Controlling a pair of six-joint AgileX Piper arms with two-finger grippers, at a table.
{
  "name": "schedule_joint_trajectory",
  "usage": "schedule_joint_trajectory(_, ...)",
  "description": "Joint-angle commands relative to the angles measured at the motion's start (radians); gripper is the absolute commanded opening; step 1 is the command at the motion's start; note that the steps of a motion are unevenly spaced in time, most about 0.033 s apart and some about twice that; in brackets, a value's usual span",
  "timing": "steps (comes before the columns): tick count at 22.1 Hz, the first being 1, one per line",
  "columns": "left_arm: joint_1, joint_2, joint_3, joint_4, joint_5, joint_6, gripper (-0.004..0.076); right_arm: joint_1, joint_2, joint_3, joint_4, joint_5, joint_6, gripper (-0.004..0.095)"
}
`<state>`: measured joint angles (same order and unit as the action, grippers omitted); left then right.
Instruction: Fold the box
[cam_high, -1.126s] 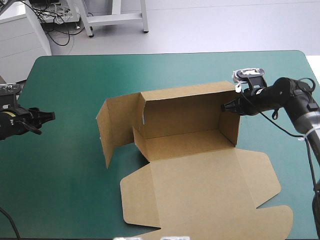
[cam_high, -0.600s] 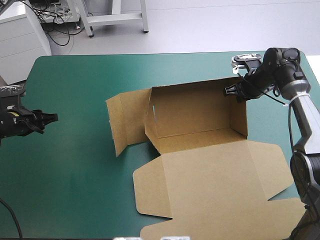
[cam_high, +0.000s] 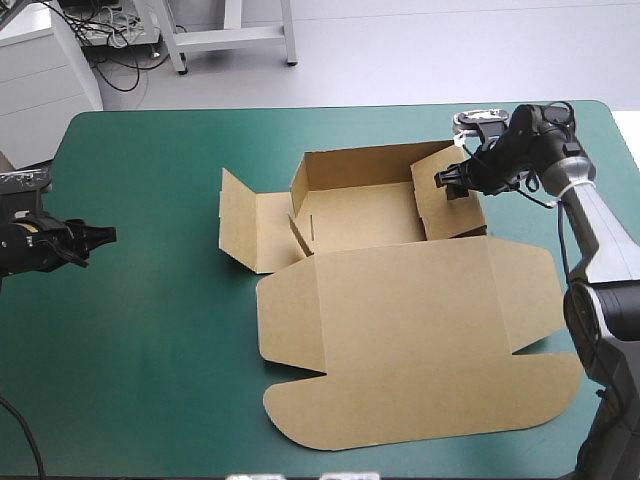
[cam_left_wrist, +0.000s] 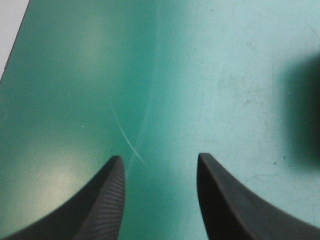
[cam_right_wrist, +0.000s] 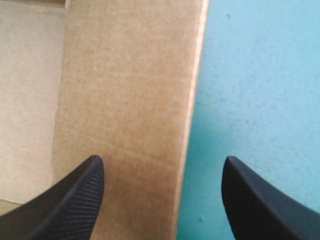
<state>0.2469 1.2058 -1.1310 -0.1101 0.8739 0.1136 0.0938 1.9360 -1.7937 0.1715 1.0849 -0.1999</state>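
The brown box (cam_high: 400, 310) lies mid-table as an open tray: back wall (cam_high: 360, 163) and right wall (cam_high: 452, 208) stand up, a left flap (cam_high: 248, 228) leans outward, and the wide lid lies flat toward the front edge. My right gripper (cam_high: 447, 182) hovers at the right wall's top edge, open. In the right wrist view that wall (cam_right_wrist: 125, 100) runs between the spread fingers of the right gripper (cam_right_wrist: 160, 162), untouched by either. My left gripper (cam_high: 103, 236) is far off near the table's left edge, open over bare teal-green cover (cam_left_wrist: 200, 75), with nothing between the left gripper's (cam_left_wrist: 160, 159) fingers.
The teal-green cover (cam_high: 140, 360) shows wide free room at the front left and along the back edge. The lid's rounded front flap (cam_high: 430, 410) reaches close to the table's front right corner.
The box, earlier tilted up and dragged right in my right gripper, now rests flat with its lid down. The right gripper has opened and let go. The left arm is still.
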Motion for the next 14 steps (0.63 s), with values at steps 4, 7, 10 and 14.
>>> schedule_joint_trajectory(4, -0.002, -0.020, -0.027, -0.034, -0.043, 0.003, 0.0323, 0.000, -0.056, -0.156, 0.001, 0.104, -0.009, 0.0638)
schedule_joint_trajectory(7, -0.002, -0.020, -0.027, -0.062, -0.039, 0.028, 0.0323, 0.002, -0.093, -0.239, -0.013, 0.163, 0.034, 0.0638)
schedule_joint_trajectory(10, -0.002, -0.020, -0.027, -0.067, -0.034, 0.039, 0.0323, 0.043, -0.159, -0.229, -0.119, 0.163, 0.034, 0.0638)
schedule_joint_trajectory(14, -0.002, -0.020, -0.027, -0.090, -0.034, 0.047, 0.0323, 0.098, -0.216, -0.177, -0.172, 0.163, 0.037, 0.0656)
